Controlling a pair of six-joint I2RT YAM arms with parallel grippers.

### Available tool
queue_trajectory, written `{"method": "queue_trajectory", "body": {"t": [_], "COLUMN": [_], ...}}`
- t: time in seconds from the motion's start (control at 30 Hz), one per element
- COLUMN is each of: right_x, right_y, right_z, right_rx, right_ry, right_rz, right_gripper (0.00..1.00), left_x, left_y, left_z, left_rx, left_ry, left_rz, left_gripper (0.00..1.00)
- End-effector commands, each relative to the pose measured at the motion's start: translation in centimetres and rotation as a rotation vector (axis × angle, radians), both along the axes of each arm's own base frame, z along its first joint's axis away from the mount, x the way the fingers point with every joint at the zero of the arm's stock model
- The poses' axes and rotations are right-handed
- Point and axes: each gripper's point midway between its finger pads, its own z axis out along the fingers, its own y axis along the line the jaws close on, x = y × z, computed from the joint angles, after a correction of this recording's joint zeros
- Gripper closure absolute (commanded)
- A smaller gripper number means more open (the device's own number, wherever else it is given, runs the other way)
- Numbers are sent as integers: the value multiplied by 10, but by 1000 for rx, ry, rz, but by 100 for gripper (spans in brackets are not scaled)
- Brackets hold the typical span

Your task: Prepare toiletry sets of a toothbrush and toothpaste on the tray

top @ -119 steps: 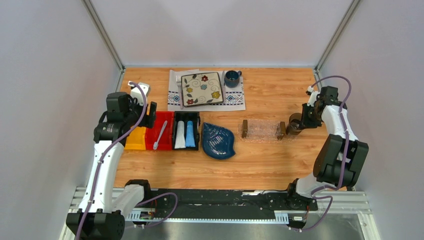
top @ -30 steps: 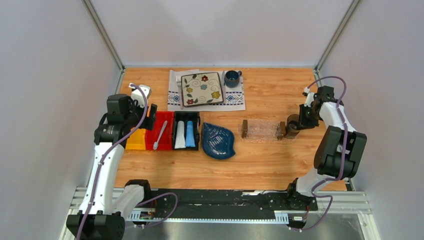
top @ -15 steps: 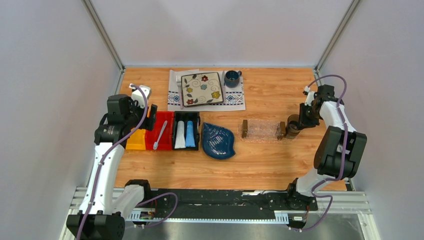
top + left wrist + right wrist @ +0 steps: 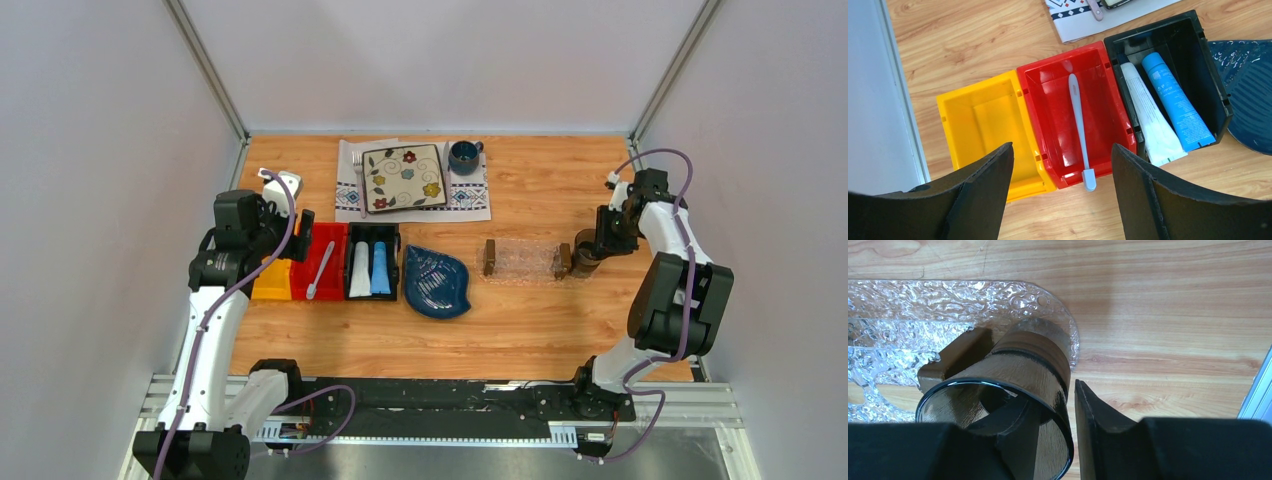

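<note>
Overhead view of a wooden tabletop [image 4: 540, 190] with a robot arm at each side. At the left, the left hand [image 4: 1062, 155] hangs above a row of three bins, its fingers spread wide and holding nothing. Below it stand a yellow bin [image 4: 980, 115], a red bin [image 4: 1048, 100] and a black bin [image 4: 1198, 45], side by side and touching. The toothbrush [image 4: 1078, 125] lies lengthwise in the red bin, one end poking over the rim. The toothpaste lies in the black bin as two tubes side by side, the white tube [image 4: 1148, 120] and the blue tube [image 4: 1175, 100]. Just right of the bins sits a dark blue leaf-shaped dish [image 4: 437, 280]. Further right, apart from the dish, is the tray [image 4: 522, 260], clear and textured, with a left block [image 4: 490, 257] and a right block [image 4: 563, 260] of dark wood at its short ends; nothing lies between them. A brown cup [image 4: 1023, 360] stands at the tray's right end, against the right block; whether its base rests on the tray's lip is unclear. The right hand [image 4: 1048, 400] straddles the cup's wall, one finger inside and one outside. A thin gap seems to show beside the outer finger, and the hand is not clamped on the cup. The task looks barely begun: no toothbrush or tube is on the tray yet, and each must be carried across from the bins.
</note>
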Motion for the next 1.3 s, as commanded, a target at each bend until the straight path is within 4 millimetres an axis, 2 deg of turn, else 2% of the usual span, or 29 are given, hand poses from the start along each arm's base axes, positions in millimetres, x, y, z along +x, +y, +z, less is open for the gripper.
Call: {"method": "queue_trajectory", "body": {"t": [0.0,0.4,0.63,0.93,1.07,1.27], "right_x": [14,13,11,6,5,3], "right_y": [-5,-7,-11,-12,-2,28], "right_z": [30,63,99,156,175,200], "right_rx": [-36,-67,-114,-203,-195,-145], "right_ry": [-89,-141,-214,-359,-422,-515], "right_rz": [9,6,0,1,18,76], "right_gripper": [65,60,59,55,53,48], "left_x": [1,0,1,0,1,0], "left_y": [1,1,1,-2,-1,-2], "left_z": [5,4,4,5,3,-4], "left_rx": [10,10,-2,-13,-12,-5], "left_ry": [-29,-27,-29,-27,-19,12], "left_rz": [-10,-8,2,-6,-7,-20], "left_gripper": [21,21,21,22,22,22]}}
